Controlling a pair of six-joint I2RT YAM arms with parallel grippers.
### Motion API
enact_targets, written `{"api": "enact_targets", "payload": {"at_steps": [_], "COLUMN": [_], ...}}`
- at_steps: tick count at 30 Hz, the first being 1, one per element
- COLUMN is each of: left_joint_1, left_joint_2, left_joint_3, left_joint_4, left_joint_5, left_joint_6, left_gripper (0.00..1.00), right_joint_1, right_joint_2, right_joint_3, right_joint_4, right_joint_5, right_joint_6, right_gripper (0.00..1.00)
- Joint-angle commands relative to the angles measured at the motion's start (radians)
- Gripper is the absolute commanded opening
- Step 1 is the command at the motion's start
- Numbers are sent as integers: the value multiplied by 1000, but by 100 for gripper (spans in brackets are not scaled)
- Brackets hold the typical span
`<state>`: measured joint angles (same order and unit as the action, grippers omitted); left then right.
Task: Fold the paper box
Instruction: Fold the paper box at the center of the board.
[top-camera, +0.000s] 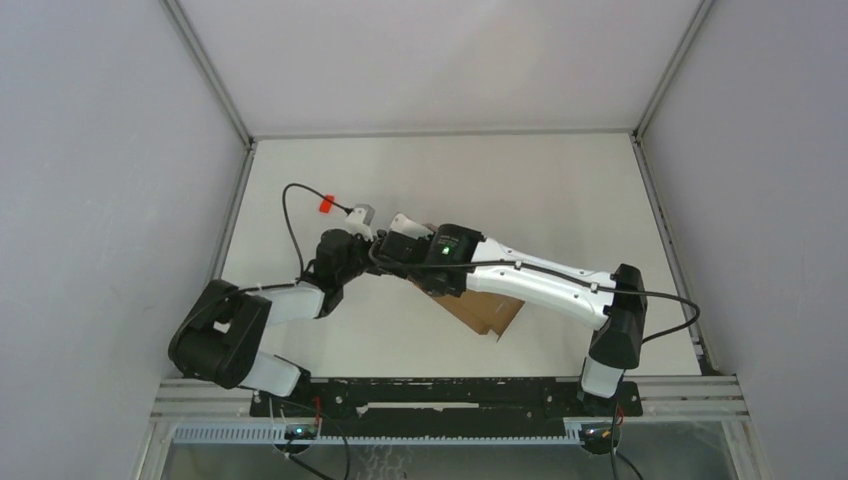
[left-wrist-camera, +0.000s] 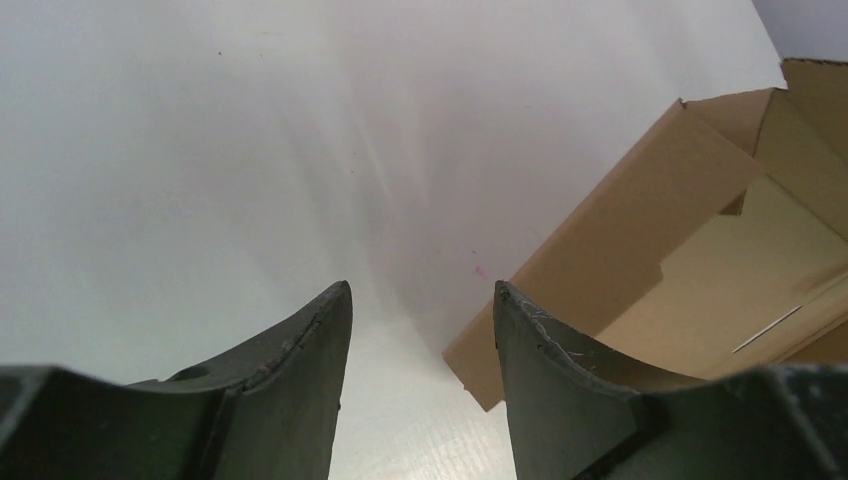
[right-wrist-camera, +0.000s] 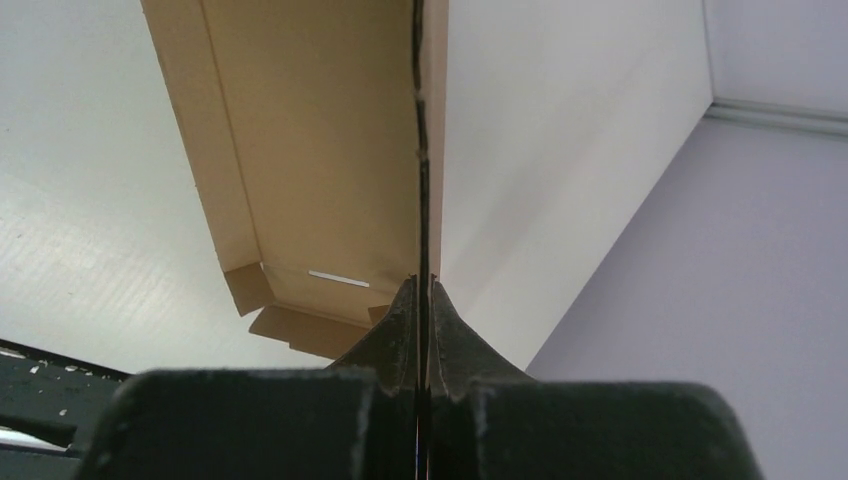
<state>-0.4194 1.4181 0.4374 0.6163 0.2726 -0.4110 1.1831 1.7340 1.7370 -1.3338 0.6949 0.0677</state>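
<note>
The paper box (top-camera: 487, 311) is brown cardboard, partly folded, held up over the white table under the right arm. In the right wrist view a thin upright wall of the box (right-wrist-camera: 310, 150) runs straight up from between the fingers, and my right gripper (right-wrist-camera: 422, 284) is shut on that wall's edge. My left gripper (left-wrist-camera: 420, 292) stands open with only bare table between its fingers. The box's outer corner (left-wrist-camera: 640, 230) lies just beside the left gripper's right finger (left-wrist-camera: 560, 380). From above, the left gripper (top-camera: 398, 262) and right gripper (top-camera: 426, 283) meet at the box's left end, which they largely hide.
A small red block (top-camera: 325, 203) lies on the table under a black cable just behind the left arm. Grey walls enclose the table on the left, back and right. The arm bases and a black rail (top-camera: 440, 395) line the near edge.
</note>
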Motion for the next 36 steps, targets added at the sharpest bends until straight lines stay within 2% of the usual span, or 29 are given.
{"api": "enact_targets", "payload": {"at_steps": [1,9,16,25,36], "left_joint_1": [-12,-12,-12,-15,-24], "left_joint_2": [70,145,129,163,259], "left_joint_3": [-17,-52,-112,-132,-131], "left_joint_4": [170,320,407,519,667], "left_joint_5": [19,56,76,81,122], "left_joint_6": [-17,-43,-65,-102,-147], "left_gripper": [59,60,60,60,62], "right_joint_1": [46,108,167,208,233], "right_joint_2": [32,84,164,209,243], "right_joint_3": [13,5,5,40,48], "right_joint_4": [16,3,-39,-110,-115], "right_joint_5": [104,208,375,437,430], "right_joint_6": [15,48,129,217,250], "right_gripper": [0,0,0,0,0]}}
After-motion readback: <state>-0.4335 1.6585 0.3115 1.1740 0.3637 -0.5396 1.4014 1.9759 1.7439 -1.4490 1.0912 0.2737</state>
